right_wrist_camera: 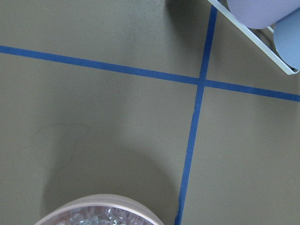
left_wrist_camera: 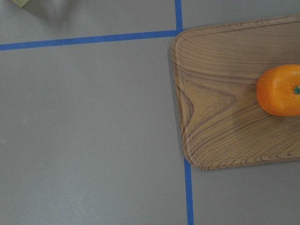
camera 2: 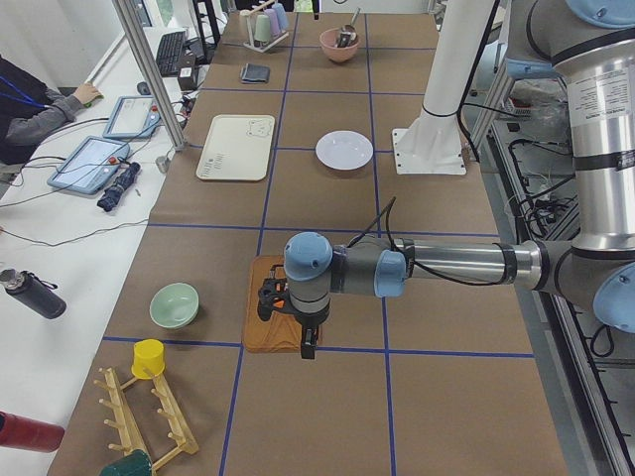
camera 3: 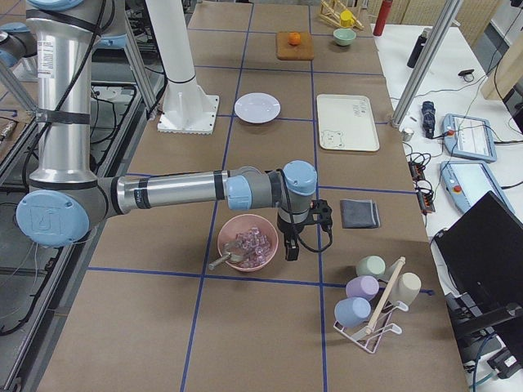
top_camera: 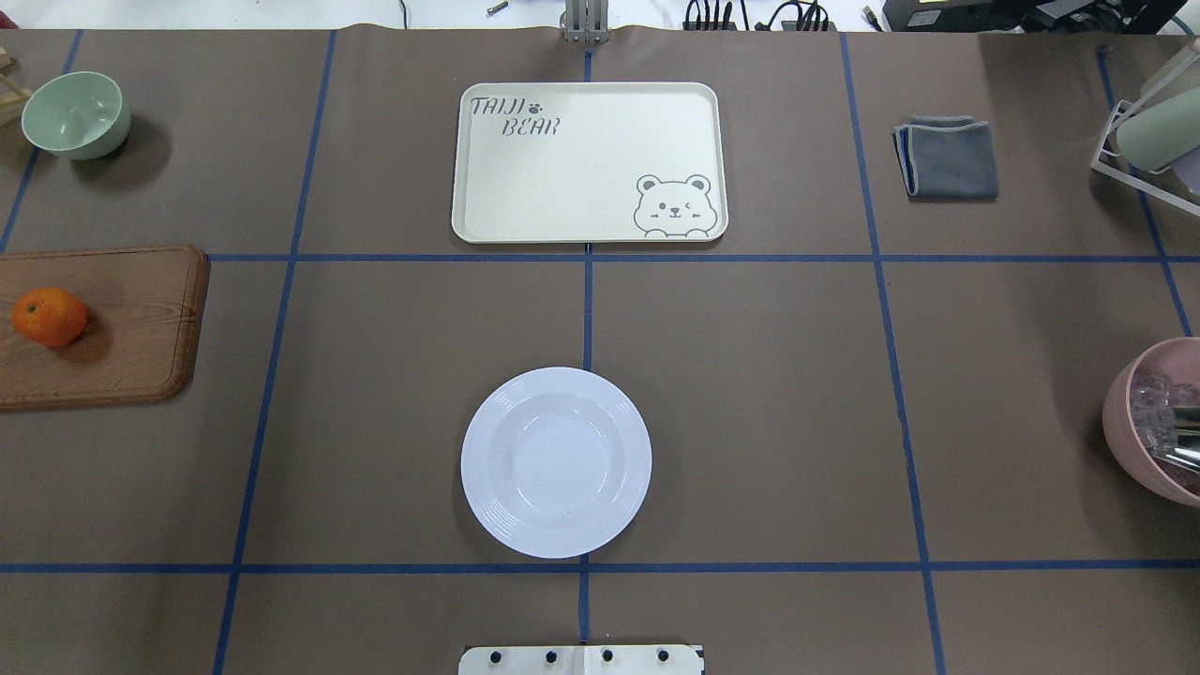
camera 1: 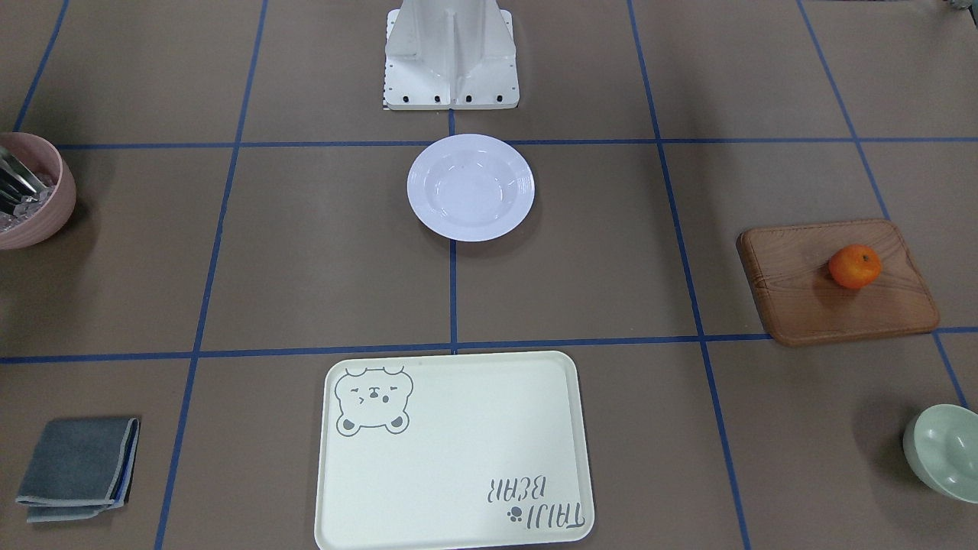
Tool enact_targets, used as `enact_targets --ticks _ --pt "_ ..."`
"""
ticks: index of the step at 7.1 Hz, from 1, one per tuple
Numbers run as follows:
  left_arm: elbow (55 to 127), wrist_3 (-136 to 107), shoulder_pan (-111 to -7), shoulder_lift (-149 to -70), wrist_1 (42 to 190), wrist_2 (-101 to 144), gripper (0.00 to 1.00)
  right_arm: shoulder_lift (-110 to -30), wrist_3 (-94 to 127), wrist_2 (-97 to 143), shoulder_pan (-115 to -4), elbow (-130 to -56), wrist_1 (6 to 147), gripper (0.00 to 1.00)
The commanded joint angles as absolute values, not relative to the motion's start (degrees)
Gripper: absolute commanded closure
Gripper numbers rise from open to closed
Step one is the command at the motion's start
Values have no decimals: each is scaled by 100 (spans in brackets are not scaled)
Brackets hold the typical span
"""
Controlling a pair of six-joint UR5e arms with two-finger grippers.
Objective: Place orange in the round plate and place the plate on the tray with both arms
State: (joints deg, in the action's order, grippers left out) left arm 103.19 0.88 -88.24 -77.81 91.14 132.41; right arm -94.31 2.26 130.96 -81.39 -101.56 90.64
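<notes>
The orange (camera 1: 854, 266) (top_camera: 49, 316) lies on a brown wooden board (camera 1: 837, 283), far out on the robot's left. The white round plate (camera 1: 470, 187) (top_camera: 555, 461) stands empty in front of the robot's base. Beyond it the cream bear tray (camera 1: 451, 451) (top_camera: 589, 164) is bare. In the exterior left view my left gripper (camera 2: 309, 345) hangs over the board's near edge; I cannot tell whether it is open or shut. The left wrist view looks down on the orange (left_wrist_camera: 280, 90). My right gripper (camera 3: 291, 249) hovers beside the pink bowl (camera 3: 247, 242); its state cannot be told either.
A pale green bowl (top_camera: 75, 114) stands at the far left, a folded grey cloth (top_camera: 949, 156) right of the tray, and a cup rack (camera 3: 372, 306) at the right end. The white base (camera 1: 451, 53) stands behind the plate. A person's arm (camera 2: 45, 109) rests at a side desk.
</notes>
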Motion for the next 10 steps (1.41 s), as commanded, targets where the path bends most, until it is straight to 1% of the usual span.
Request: enact_targets --ticks 1,4,6,7,8,9,10 --pt "10344 88 -8824 -7778 9114 13245 1 -9431 229 13087 -8139 -10151 9062 0" --pt "10494 88 -8833 -7796 9114 13236 1 -9334 255 13069 -8139 -10221 9062 0" --pt "10590 97 -8842 -7849 9358 13228 1 -9308 255 13095 -8139 -10502 9062 0" --pt "10530 79 -8850 -7918 9691 13167 1 -9134 264 13113 -8139 -10546 9062 0" --pt "10564 62 -8885 -7945 9981 13175 1 -8784 264 13183 -8139 -10582 9062 0" --pt "10530 27 -8886 -7989 10524 13184 1 -8650 281 13218 -8139 -10573 8914 0" --pt "10442 44 -8886 -8102 11191 13149 1 -8666 290 13236 -8147 -10538 8451 0"
